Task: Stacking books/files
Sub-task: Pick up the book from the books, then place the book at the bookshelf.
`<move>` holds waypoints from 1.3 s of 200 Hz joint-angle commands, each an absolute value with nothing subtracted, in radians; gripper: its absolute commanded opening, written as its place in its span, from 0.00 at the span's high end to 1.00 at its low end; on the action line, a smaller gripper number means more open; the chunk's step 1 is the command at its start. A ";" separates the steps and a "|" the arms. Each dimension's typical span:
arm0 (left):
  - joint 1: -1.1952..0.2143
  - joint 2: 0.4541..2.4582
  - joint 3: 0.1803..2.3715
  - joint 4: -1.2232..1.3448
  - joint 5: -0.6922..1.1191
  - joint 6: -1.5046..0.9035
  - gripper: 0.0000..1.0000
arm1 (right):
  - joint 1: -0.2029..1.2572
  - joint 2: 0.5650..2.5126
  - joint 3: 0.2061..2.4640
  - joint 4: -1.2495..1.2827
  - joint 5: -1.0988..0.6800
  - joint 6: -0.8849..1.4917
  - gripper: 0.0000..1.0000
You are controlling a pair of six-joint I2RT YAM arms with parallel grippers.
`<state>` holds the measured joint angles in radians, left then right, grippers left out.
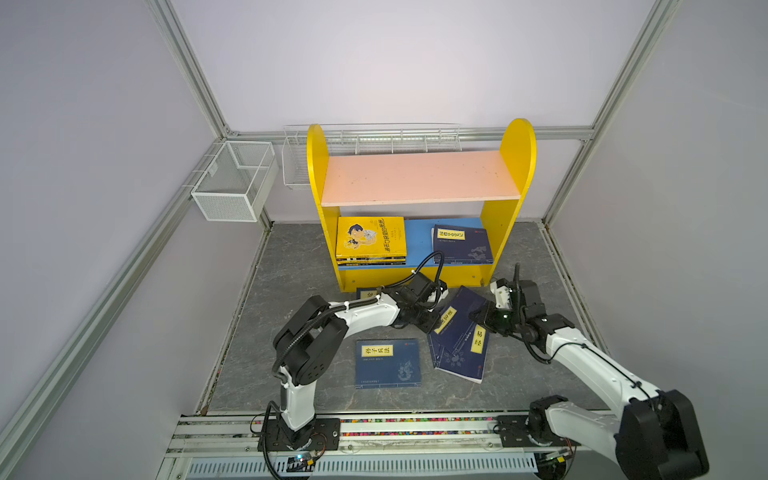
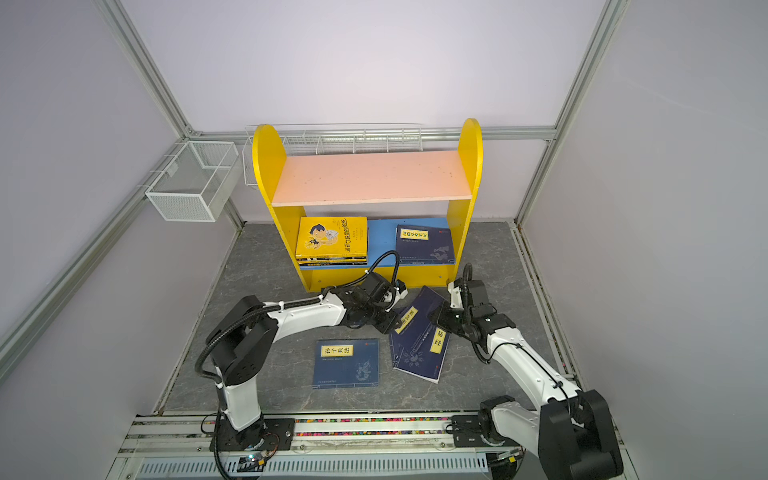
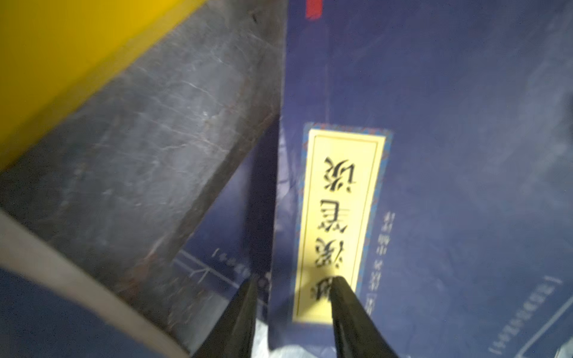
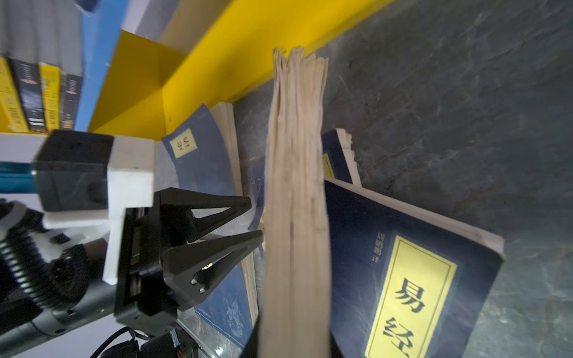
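I see thin books with dark blue covers and a pale yellow name tag on each. One of them, the lifted navy book point(image 1: 463, 301), is tipped up off the floor just in front of the yellow shelf point(image 1: 513, 174). In the right wrist view I look along its cream page side.

Under it, a small pile of blue books point(image 1: 461, 361) lies on the grey floor point(image 1: 291, 270). The top one has two big black signs on its tag. The flat book point(image 1: 388, 363) lies alone, nearer to the arm bases.

On the shelf's low blue board sits a stack of yellow books point(image 1: 370, 237) with a cartoon boy on top. Beside it lies the shelf navy book point(image 1: 461, 247).

My right pincer point(image 1: 478, 314) is closed tight on the page side of the lifted navy book and holds it up. My left pincer point(image 3: 296, 280) is partly open. Its two black fingers point(image 3: 350, 310) stand apart, one over the tag on the cover and one past the book's edge. I cannot tell if they press on the book.
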<state>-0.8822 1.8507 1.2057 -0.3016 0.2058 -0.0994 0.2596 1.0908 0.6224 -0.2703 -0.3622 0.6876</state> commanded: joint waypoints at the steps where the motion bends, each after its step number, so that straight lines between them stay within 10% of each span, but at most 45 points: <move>1: -0.817 1.671 1.170 -0.207 0.181 -0.195 0.51 | 0.226 0.995 0.631 -0.214 -0.363 0.685 0.94; 94: -0.731 1.344 0.950 0.178 0.243 -0.543 0.10 | 0.167 0.898 0.636 0.196 -0.410 0.948 0.94; 260: -0.634 1.439 0.926 0.425 0.492 -0.727 0.14 | 0.307 1.194 0.713 0.765 -0.341 1.151 0.94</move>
<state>-0.6338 1.4269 0.8906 0.3885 0.4587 -0.7136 0.2882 1.1786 0.6792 0.5636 -0.3592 1.0744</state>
